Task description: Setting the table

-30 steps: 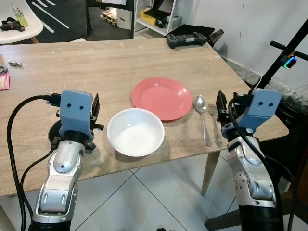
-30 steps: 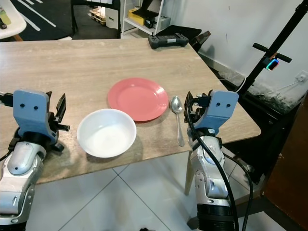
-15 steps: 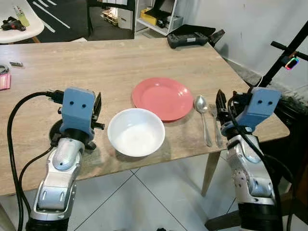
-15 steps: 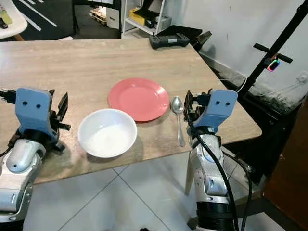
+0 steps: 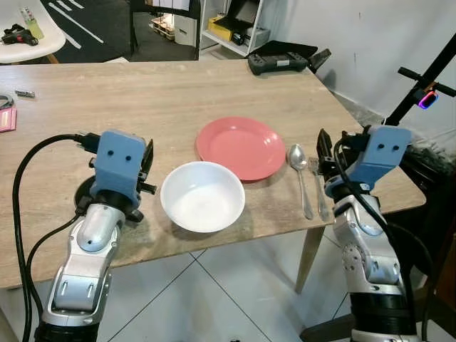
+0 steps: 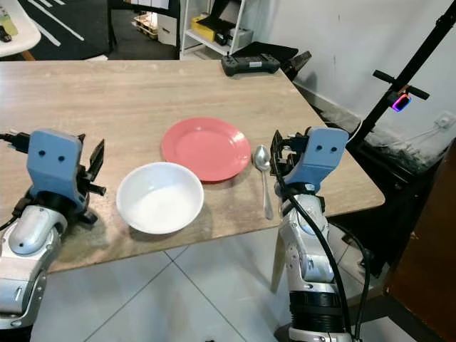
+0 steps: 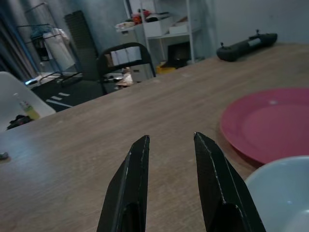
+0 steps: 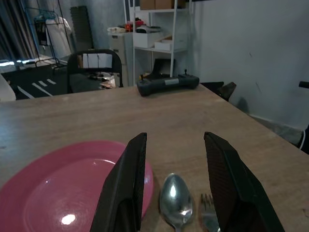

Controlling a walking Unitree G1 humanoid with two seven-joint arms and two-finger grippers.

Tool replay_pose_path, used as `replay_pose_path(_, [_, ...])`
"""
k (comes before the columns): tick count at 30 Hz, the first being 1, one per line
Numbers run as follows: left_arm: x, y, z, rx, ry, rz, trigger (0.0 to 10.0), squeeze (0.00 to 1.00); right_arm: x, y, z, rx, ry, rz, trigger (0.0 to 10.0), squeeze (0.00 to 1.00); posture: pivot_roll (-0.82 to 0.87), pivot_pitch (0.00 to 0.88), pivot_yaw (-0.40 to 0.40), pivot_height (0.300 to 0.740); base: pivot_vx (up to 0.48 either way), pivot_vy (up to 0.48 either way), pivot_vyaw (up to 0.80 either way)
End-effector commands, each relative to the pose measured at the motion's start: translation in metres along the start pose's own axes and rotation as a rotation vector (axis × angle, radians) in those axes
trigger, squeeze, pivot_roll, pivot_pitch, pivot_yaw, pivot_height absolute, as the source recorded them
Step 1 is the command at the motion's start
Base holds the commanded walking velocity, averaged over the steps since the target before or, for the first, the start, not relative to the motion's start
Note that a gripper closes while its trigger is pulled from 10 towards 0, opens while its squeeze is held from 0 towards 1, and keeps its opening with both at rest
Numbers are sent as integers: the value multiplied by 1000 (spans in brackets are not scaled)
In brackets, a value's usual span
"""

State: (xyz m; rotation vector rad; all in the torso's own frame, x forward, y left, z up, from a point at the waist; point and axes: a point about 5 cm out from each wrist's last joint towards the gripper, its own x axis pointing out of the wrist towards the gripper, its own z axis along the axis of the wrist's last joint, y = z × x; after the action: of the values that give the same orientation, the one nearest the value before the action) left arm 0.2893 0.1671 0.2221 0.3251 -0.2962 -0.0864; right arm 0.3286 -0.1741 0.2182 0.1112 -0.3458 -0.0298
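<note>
A round pink plate (image 5: 241, 147) is seen near the middle of the light wooden counter (image 5: 164, 92), and a round white bowl (image 5: 202, 196) is set just in front of it, toward the counter's near edge, the two rims almost meeting. To the plate's right a silver metal spoon (image 5: 300, 174) is laid with its bowl pointing away from the robot, and a silver metal fork (image 5: 318, 191) is laid just beside it on the outer side.

The right end effector (image 8: 175, 191) is held low over the near edge of the counter, directly behind the cutlery; its two black fingers are spread apart with nothing between them, the spoon and fork lying just ahead of the gap. The left end effector (image 7: 170, 183) is held beside the bowl on its left, apart from it, its fingers likewise parted and empty. A black handheld controller (image 5: 278, 61) is seen at the far right edge of the counter.
</note>
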Motion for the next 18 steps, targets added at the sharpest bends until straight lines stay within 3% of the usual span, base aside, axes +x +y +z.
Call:
replay_pose_path(1, [-2,-1,-1,4,12,-28,10000,0,1,-4,1,-2,-8,-11,10000,0,118,67,-35,740,0,0,0])
replay_pose_path(5, [-3,6,-1,24,23,-66,10000,0,2,-5,1,-2,-13,-14,10000,0,115,62,-34,740,0,0,0])
replay_pose_path(9, [-6,26,7,69,32,-125,10000,0,2,-6,3,-4,-19,-17,10000,0,110,63,-29,740,0,0,0])
replay_pose_path(11, [-13,38,13,126,55,-200,10000,0,1,-7,4,-5,-23,-22,10000,0,108,67,-22,740,0,0,0])
replay_pose_path(14, [-33,50,24,188,112,-411,10000,0,-1,-10,2,-8,-20,-32,10000,0,123,75,-16,740,0,0,0])
replay_pose_path(17, [-39,53,27,213,133,-465,10000,0,-1,-11,1,-8,-19,-33,10000,0,123,75,-16,740,0,0,0])
replay_pose_path(18, [-44,58,26,258,167,-505,10000,0,-1,-11,0,-8,-17,-35,10000,0,126,77,-16,740,0,0,0])
